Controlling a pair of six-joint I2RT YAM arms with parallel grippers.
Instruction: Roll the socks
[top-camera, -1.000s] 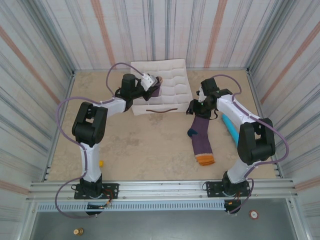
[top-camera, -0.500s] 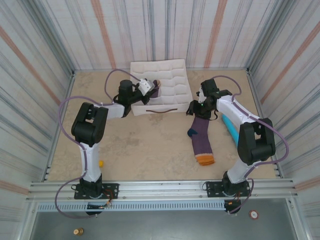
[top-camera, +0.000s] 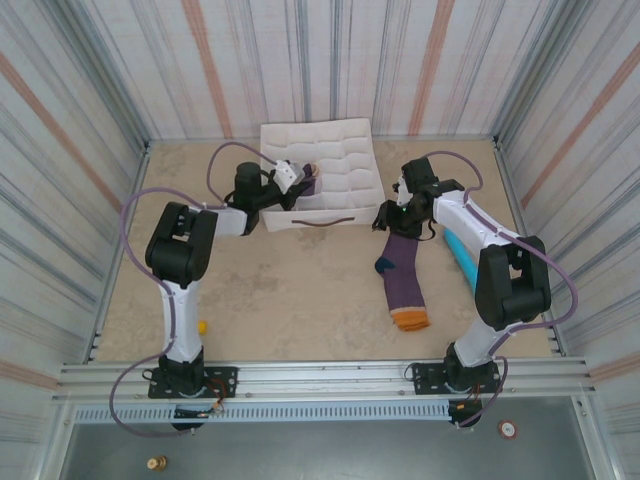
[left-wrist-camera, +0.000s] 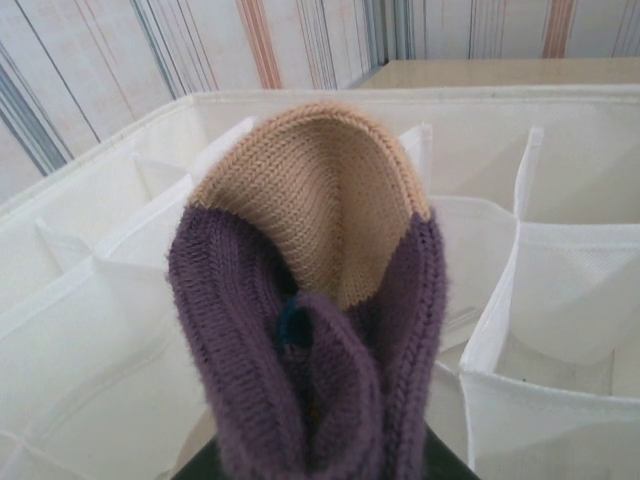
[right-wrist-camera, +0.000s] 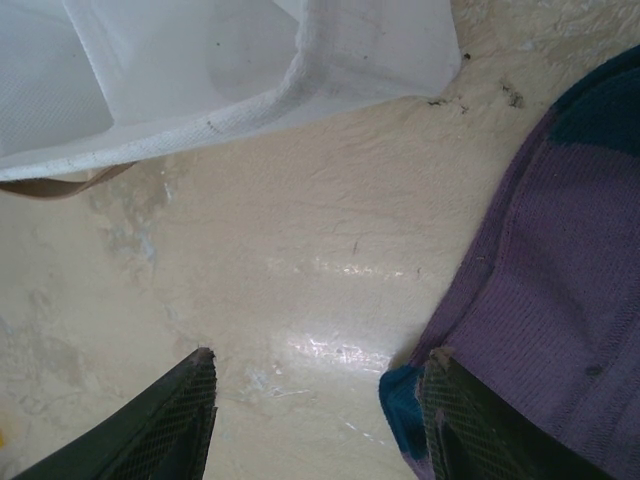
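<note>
A rolled sock (left-wrist-camera: 310, 300), a purple bundle with a tan cuff folded over its top, is held upright by my left gripper (top-camera: 303, 181), which is shut on it above the front left compartments of the white divided box (top-camera: 345, 150). The bundle hides the fingers in the left wrist view. The other sock (top-camera: 405, 275) lies flat on the table, purple with a navy toe and heel and an orange cuff nearest me. My right gripper (right-wrist-camera: 318, 362) stands open just above the table, its right finger at the navy heel edge of the flat sock (right-wrist-camera: 560, 300).
The white box (right-wrist-camera: 300, 60) has a brown strap handle (top-camera: 330, 222) on its front wall. A teal cylinder (top-camera: 462, 255) lies to the right of the flat sock. A small yellow block (top-camera: 202, 325) sits near the left arm's base. Striped walls enclose the table.
My left arm's wrist has moved slightly down, toward me and left, with the rolled sock still held over the box. The right arm and the flat sock have not moved.
</note>
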